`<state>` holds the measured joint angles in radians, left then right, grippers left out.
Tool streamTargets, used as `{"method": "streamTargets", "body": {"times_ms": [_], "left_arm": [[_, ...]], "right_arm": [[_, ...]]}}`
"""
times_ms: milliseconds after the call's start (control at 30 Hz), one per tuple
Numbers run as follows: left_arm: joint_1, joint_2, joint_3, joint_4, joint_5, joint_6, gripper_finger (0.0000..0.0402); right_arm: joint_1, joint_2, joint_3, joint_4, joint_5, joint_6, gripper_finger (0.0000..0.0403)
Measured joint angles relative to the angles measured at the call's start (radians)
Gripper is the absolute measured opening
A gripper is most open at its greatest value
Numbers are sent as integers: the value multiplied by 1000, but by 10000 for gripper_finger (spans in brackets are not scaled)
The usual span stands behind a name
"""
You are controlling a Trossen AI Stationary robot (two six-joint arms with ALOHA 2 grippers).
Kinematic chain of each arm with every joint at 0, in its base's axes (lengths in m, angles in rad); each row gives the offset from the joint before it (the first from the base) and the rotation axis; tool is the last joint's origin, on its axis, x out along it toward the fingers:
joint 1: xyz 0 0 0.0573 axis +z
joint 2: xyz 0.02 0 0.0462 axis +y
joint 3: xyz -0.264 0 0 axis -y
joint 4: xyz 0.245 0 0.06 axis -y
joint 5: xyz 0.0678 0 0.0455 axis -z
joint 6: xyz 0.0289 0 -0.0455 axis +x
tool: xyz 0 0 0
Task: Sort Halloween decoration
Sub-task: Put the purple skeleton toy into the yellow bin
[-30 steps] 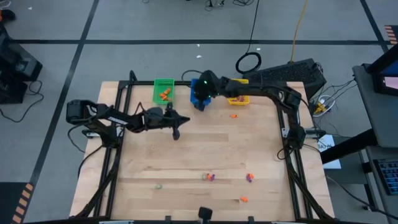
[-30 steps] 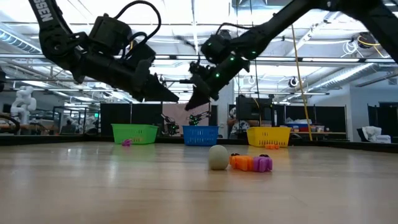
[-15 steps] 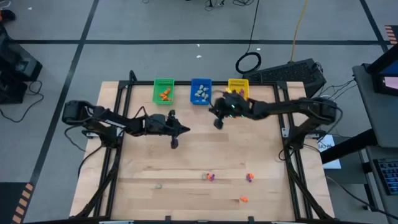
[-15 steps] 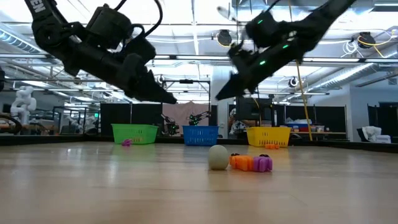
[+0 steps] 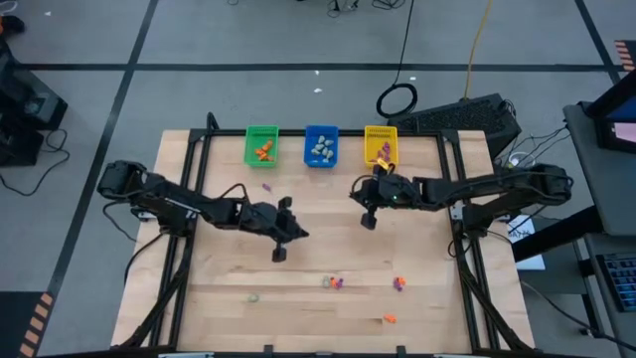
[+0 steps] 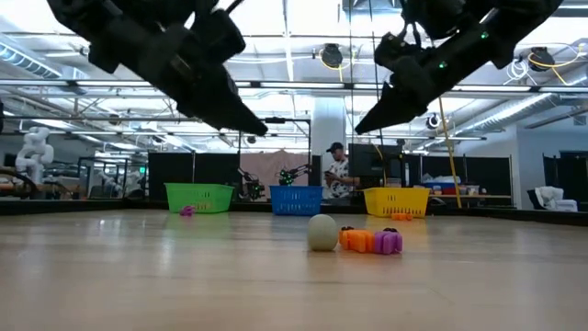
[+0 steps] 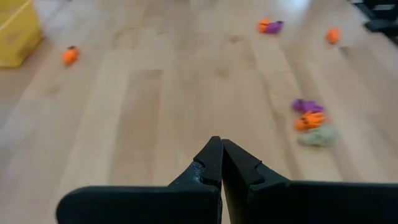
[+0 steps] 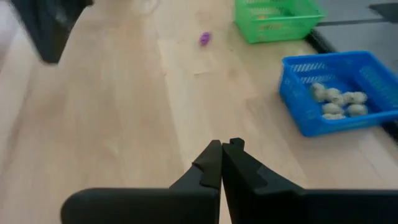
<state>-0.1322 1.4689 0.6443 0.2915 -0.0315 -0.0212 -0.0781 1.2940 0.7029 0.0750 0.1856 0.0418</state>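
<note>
Tiny trinkets lie on the wooden table: a pale ball [image 6: 322,232] with an orange one [image 6: 360,240] and a purple one [image 6: 388,242] near the front edge, also in the left wrist view [image 7: 309,121]. A lone purple one [image 8: 204,38] lies near the green bin [image 5: 262,145]. The blue bin [image 5: 321,145] holds pale pieces [image 8: 336,102]. The yellow bin [image 5: 381,145] stands to its right. My left gripper [image 5: 278,255] is shut and empty above mid-table. My right gripper [image 5: 368,223] is shut and empty above the table, nearer than the bins.
More trinkets lie near the front edge: an orange and purple pair [image 5: 399,283], an orange one [image 5: 389,318] and a pale one [image 5: 254,296]. An orange one [image 7: 70,55] lies near the yellow bin. A person [image 6: 337,170] stands in the room behind.
My right gripper has left the blue bin and gone toward the table's near edge and a little right. My left gripper has gone toward the near edge, toward the trinkets at the front.
</note>
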Motion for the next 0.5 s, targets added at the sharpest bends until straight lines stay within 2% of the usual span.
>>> {"method": "streamTargets", "body": {"times_ms": [267,500], "left_arm": [[-89,73,64,4,-1,-53,5],[-160,195,196,11,-14,-78,5]], "right_arm": [[22,-4,0,-7,-4,-2,0],[21,-4,0,51,-4,-65,0]]}}
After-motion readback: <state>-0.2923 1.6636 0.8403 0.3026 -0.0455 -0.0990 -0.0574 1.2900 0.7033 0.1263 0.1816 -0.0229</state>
